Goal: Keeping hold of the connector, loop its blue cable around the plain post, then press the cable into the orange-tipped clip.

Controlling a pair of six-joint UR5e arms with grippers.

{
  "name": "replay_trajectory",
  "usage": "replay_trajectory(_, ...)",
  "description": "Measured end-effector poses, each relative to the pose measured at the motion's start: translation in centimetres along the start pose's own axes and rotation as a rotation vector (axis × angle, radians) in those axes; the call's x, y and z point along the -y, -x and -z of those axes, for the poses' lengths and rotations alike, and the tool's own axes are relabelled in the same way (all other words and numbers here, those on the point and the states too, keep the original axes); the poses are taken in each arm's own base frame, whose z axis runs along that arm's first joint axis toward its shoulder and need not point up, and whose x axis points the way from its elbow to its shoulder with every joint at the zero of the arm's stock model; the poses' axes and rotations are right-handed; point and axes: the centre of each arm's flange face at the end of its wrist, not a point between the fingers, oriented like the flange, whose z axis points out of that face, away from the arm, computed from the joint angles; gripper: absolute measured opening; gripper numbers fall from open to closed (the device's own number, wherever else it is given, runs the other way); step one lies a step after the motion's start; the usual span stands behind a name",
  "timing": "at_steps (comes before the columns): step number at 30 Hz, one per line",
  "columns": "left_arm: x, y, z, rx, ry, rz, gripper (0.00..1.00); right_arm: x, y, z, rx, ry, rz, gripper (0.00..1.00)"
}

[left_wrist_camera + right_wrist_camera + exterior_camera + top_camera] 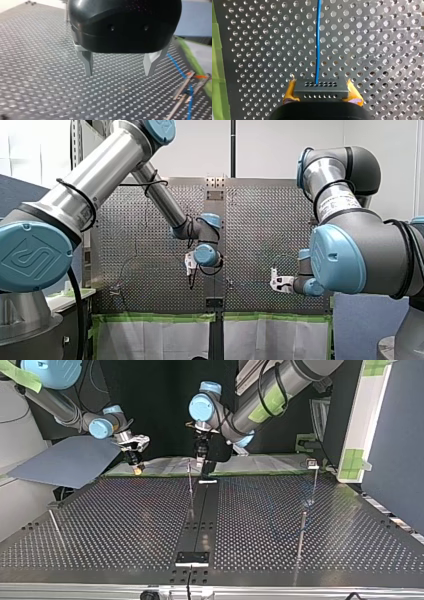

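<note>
Where the perforated table (260, 220) is scanned from left to right in the front view, the orange-tipped clip (185, 85) is met just past the middle seam. It is set near the middle of the green-taped edge closest to the arms. The blue cable (318, 42) is seen passing by it in the left wrist view, though whether it is seated there cannot be told.

Over the table's middle seam the left gripper (118, 73) is hung with its metal fingers spread wide and nothing between them. It is judged to be held clear so that the cable can be swept without snagging.

Further right, near the same edge, the connector (320, 86) is pinched at its two ends by the yellow pads (290, 91) of the right gripper (321, 93). The cable is thus left free to trail straight ahead from the connector's face.

Which of the thin posts (302, 532) is the plain one cannot be told. No loop around any of them can be made out, so the looping is judged not yet done.
</note>
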Motion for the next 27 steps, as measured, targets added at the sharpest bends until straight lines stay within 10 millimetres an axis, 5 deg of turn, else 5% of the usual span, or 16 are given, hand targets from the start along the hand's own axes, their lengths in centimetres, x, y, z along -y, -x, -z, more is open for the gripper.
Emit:
replay_trajectory(7,-0.5,2.1,2.1,0.061,-0.001,0.028,1.0,0.5,0.1,-0.1,0.002,0.013,-0.011,0.0)
replay_trajectory(8,-0.6,2.3,2.4,0.066,-0.002,0.03,1.0,0.5,0.1,-0.1,0.003,0.017,-0.011,0.14)
replay_trajectory(27,-1.4,3.3,3.4,0.08,0.003,0.036,1.0,0.7,0.1,-0.2,0.003,0.018,-0.011,0.14)
